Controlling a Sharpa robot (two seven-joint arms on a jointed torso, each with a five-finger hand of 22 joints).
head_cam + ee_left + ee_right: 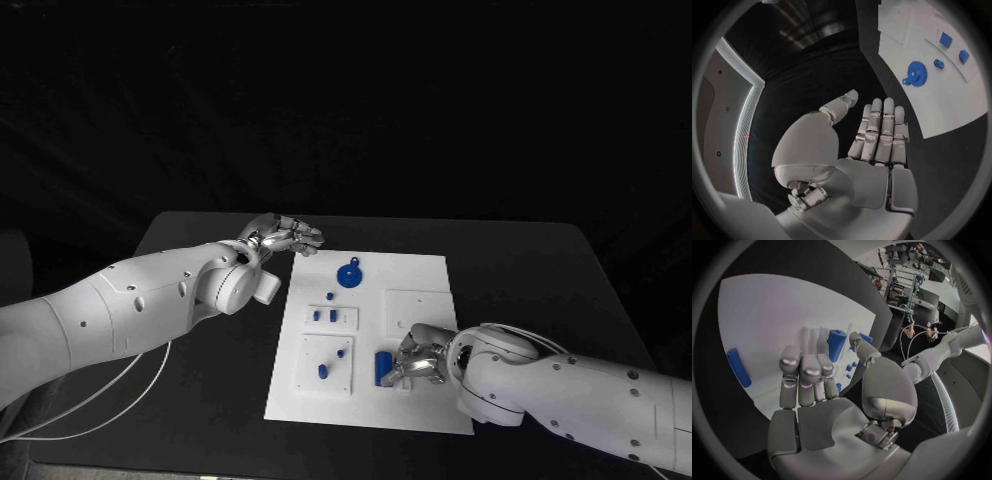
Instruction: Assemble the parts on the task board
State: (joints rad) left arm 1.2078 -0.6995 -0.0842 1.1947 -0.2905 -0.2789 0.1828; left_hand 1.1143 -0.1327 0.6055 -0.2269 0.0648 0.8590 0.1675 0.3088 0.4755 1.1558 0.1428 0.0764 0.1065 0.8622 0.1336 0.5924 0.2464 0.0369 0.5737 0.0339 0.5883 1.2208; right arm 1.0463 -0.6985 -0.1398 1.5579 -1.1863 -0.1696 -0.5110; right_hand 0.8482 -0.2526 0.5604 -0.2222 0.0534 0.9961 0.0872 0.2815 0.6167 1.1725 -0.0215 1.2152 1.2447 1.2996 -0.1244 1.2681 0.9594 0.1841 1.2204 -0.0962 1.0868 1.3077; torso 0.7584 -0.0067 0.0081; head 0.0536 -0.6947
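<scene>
Your right hand (420,362), fingers apart and holding nothing, hovers by the blue plastic cylinder (382,368) to grasp it; your left hand (283,236) waits flat and empty beside the white task board (418,280).

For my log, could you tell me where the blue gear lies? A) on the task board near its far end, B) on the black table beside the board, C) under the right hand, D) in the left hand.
A: the blue gear lies on the task board toward its far end, clear of the left hand and right hand.

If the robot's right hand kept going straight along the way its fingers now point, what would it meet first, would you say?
Probably the blue cylindrical part lying on the white task board, just ahead of the right hand. In the right wrist view its fingers point toward it, though depth is unclear.
</scene>
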